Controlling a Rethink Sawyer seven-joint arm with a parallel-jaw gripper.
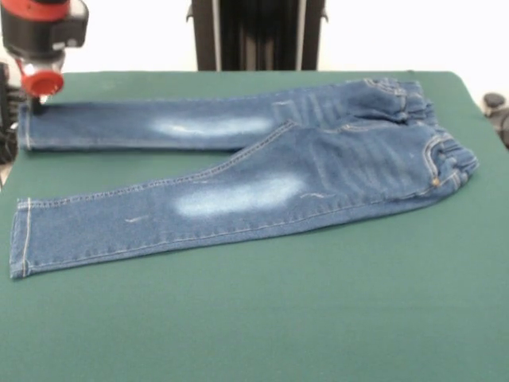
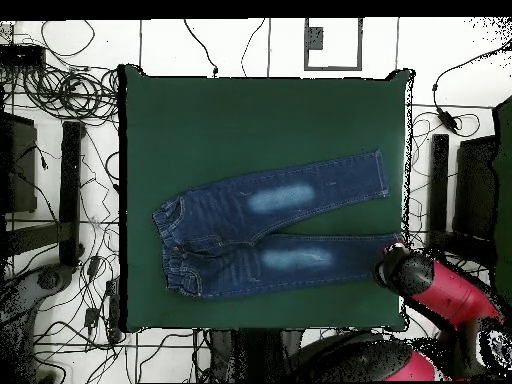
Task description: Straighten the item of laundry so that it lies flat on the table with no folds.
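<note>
The small blue denim jeans (image 1: pixel 262 171) lie spread on the dark green table (image 1: pixel 318 318), both legs stretched out and apart, with whitish faded patches on the thighs. The gathered waistband (image 1: pixel 429 131) is at the right in the front view. My gripper (image 1: pixel 36 102) hangs at the top left, right at the cuff of the far leg (image 1: pixel 25 127). In the overhead view the jeans (image 2: pixel 270 235) lie across the table's middle, and my gripper (image 2: pixel 393 262) is at the cuff by the table's right edge. Whether it touches or holds the cuff does not show.
The robot's pedestal (image 1: pixel 258 36) stands behind the table's far edge. Cables and black stands (image 2: pixel 70 190) surround the table (image 2: pixel 260 120) on the floor. The red arm (image 2: pixel 450 295) reaches in from the lower right in the overhead view.
</note>
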